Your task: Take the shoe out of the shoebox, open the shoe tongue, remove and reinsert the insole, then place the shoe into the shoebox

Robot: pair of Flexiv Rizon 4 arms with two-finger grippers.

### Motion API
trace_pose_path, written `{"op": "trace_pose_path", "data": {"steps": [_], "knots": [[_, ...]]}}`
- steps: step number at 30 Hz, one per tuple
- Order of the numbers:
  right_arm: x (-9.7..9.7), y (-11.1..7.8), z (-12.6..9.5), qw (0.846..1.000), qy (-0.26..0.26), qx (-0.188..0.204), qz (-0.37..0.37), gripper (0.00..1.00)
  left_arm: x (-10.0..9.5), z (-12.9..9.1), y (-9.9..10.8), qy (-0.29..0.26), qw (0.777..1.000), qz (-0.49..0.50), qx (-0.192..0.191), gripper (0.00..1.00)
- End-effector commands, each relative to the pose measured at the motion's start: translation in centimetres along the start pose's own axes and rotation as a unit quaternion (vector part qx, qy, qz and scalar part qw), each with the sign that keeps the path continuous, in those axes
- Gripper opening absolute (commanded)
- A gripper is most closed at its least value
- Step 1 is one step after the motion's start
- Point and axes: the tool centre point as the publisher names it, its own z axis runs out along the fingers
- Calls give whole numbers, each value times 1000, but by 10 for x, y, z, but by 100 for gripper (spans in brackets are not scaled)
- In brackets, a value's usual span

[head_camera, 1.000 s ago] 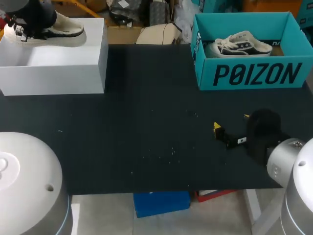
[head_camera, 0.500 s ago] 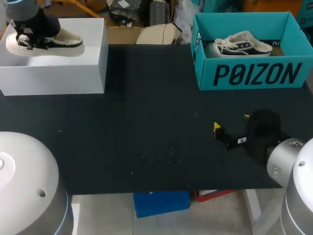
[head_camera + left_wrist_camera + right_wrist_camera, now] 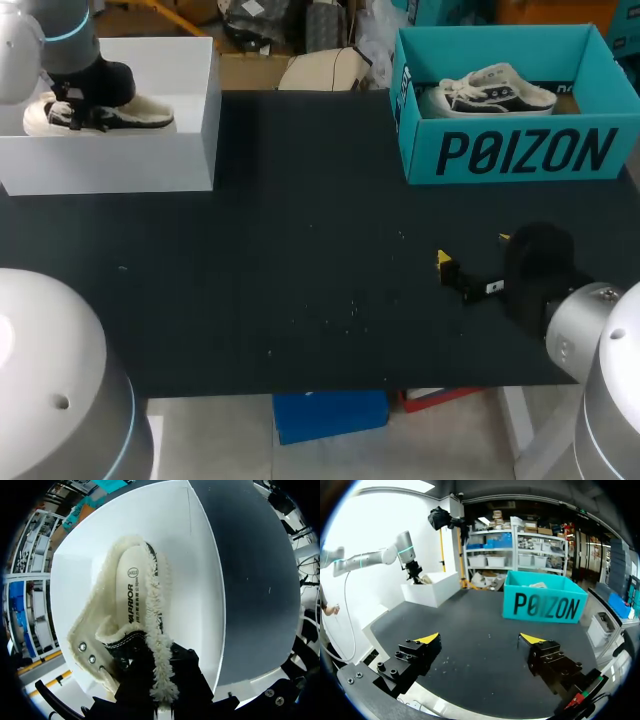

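Black table [image 3: 300, 280], far-left white shoebox [image 3: 110, 165]: placing step.
Left gripper [image 3: 156, 677] grips shoe [image 3: 131, 595] inside it; next: release, retreat. Right gripper [image 3: 480, 639] open.

A robotics lab or test workshop. A matte black table top [image 3: 300, 250] serves as the workbench, with two grey-and-white jointed robot arms at it. The left arm [image 3: 65, 40] is over an open white rectangular box [image 3: 130, 160] at one far corner, and the right arm [image 3: 590, 330] is at the near edge. An open teal cardboard shoebox [image 3: 520, 150] stands at the other far corner. The white box holds a cream fleece-lined shoe [image 3: 110, 115], the teal one a white-and-black sneaker [image 3: 495, 90].
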Motion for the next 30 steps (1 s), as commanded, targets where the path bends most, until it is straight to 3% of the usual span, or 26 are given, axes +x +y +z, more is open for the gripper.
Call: {"op": "trace_pose_path", "data": {"steps": [1,7,8,10,11,12,23,30], "knots": [[7,1,0,1000,-12,1,0,100,-9,18,0,6,1000,0,1,0],[7,1,0,1000,-12,1,0,100,-7,28,-3,21,1000,7,1,1],[7,1,0,1000,-12,1,0,100,-7,29,-4,23,1000,8,2,10],[7,1,0,1000,-12,1,0,100,-6,25,-4,25,1000,8,6,17],[7,1,0,1000,-12,1,0,100,-7,20,-3,26,1000,8,6,29],[7,1,0,1000,-12,1,0,100,-7,15,-2,25,1000,10,10,31],[7,1,0,1000,-12,1,0,100,-2,-58,-8,36,999,22,26,25],[7,1,0,1000,-12,1,0,100,12,-97,-29,41,999,5,21,25]]}}
